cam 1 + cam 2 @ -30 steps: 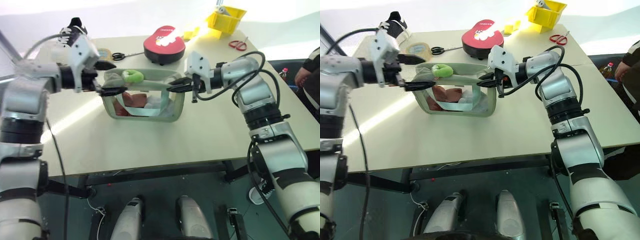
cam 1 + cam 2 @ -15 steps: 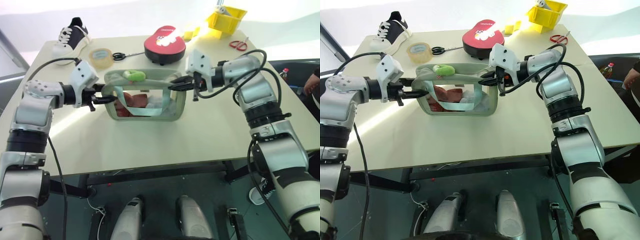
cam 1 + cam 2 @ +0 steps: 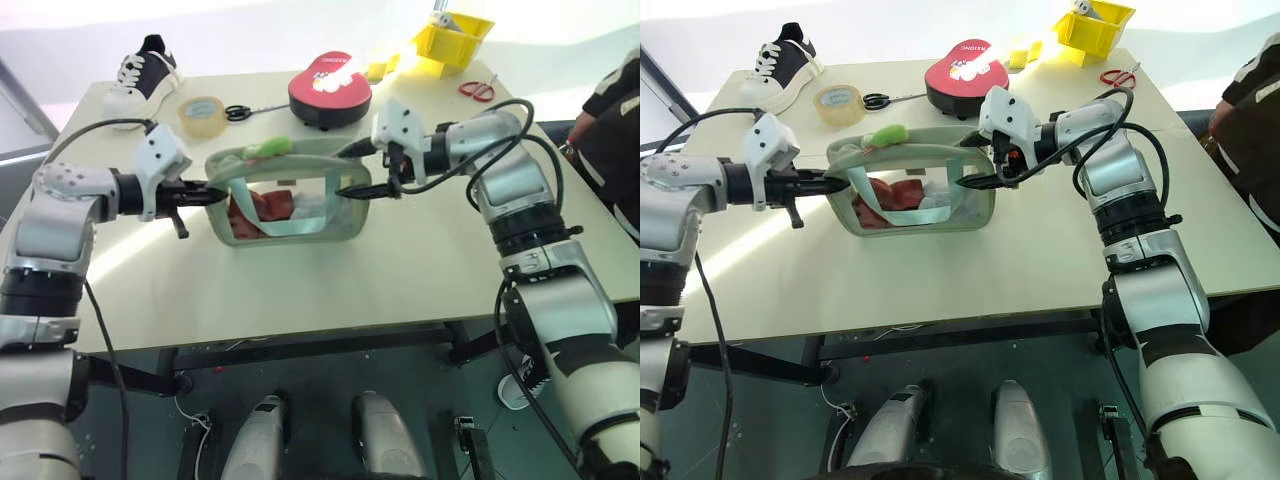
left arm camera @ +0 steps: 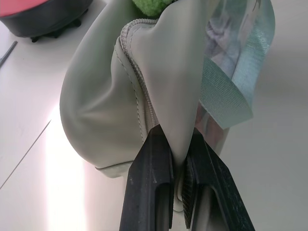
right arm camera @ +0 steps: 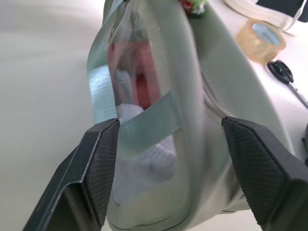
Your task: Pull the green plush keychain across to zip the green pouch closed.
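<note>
From the head camera, the green pouch stands mid-table, the green plush keychain lying on its top toward the left end. The left gripper pinches that end's fabric; the right gripper stands spread at the other end. The left wrist view shows its fingers clamped on a fabric fold. The right wrist view shows wide jaws flanking the pouch, gripping nothing.

The pouch is sitting between both sets of jaws, its left end pinched in the left jaws, keychain lying on top.
</note>
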Available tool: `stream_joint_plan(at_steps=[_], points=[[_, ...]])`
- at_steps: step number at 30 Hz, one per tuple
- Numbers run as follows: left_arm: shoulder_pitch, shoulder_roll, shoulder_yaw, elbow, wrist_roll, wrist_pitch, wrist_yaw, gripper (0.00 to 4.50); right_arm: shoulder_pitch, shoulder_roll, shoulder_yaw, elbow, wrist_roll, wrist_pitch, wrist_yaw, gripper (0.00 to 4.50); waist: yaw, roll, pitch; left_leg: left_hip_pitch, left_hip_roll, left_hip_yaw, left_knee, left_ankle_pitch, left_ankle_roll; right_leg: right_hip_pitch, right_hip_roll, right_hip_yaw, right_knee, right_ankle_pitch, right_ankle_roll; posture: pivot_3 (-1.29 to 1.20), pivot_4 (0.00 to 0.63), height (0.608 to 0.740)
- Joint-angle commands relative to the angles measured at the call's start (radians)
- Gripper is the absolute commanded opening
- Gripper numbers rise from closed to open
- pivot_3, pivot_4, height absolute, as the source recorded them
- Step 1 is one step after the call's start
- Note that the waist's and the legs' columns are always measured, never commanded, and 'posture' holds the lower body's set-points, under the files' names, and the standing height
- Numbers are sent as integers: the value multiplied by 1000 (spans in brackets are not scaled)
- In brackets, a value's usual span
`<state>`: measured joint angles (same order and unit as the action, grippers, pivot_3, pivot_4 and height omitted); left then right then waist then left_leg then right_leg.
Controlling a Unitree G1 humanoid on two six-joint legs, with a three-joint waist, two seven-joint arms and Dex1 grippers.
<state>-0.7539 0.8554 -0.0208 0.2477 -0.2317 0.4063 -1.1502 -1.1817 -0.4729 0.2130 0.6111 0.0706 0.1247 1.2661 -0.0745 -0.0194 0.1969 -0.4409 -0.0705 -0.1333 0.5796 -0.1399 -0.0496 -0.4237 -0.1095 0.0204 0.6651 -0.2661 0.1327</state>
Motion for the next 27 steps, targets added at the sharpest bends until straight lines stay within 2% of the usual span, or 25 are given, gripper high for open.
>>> stream_joint_plan(at_steps=[1, 7, 14, 17, 21, 22, 27], points=[[-9, 19, 36, -35, -10, 1, 9, 0, -107, 102, -41, -51, 46, -6, -68, 3208, -2, 0, 0, 0, 0, 0, 0, 0, 0, 0, 0, 0, 0, 0, 0, 0, 150, 740], [-14, 20, 31, -27, -2, -5, 6, 0, -162, 227, -26, 41, 8, -93, -150, 3208, 9, 0, 0, 0, 1, -1, -1, 0, -1, 0, 1, 0, 0, 0, 0, 0, 150, 740], [-13, 13, 33, -37, -4, -1, 17, 0, -172, 241, 26, 153, -59, -208, -128, 3208, 7, -1, 0, 0, 0, -1, 0, 1, -1, 0, 1, 0, 0, 0, 0, 0, 150, 740], [-5, 13, 39, -40, -8, 0, 23, 0, -192, 243, 15, 200, -72, -224, -146, 2365, 4, 0, 0, 0, 0, -1, 0, 1, -1, 0, 1, 0, 0, 0, 0, 0, 150, 740], [5, 12, 43, -48, -12, 3, 29, 0, -206, 239, -3, 218, -62, -219, -142, 224, 2, 0, 0, 0, 0, -1, -1, 1, -1, 0, 2, 0, 0, 0, 0, 0, 150, 740], [8, 12, 42, -51, -13, 3, 30, 0, -206, 233, -12, 214, -56, -209, -143, 50, 3, 0, 0, 0, 1, -1, -1, 1, -1, 0, 2, 0, 0, 0, 0, 0, 150, 740], [22, 15, 42, -69, -16, 11, 30, 0, -194, 146, -61, 159, -36, -141, -142, 50, 7, 0, 0, 0, 0, -2, -1, 1, -1, 0, 2, 0, 0, 0, 0, 0, 150, 740]])
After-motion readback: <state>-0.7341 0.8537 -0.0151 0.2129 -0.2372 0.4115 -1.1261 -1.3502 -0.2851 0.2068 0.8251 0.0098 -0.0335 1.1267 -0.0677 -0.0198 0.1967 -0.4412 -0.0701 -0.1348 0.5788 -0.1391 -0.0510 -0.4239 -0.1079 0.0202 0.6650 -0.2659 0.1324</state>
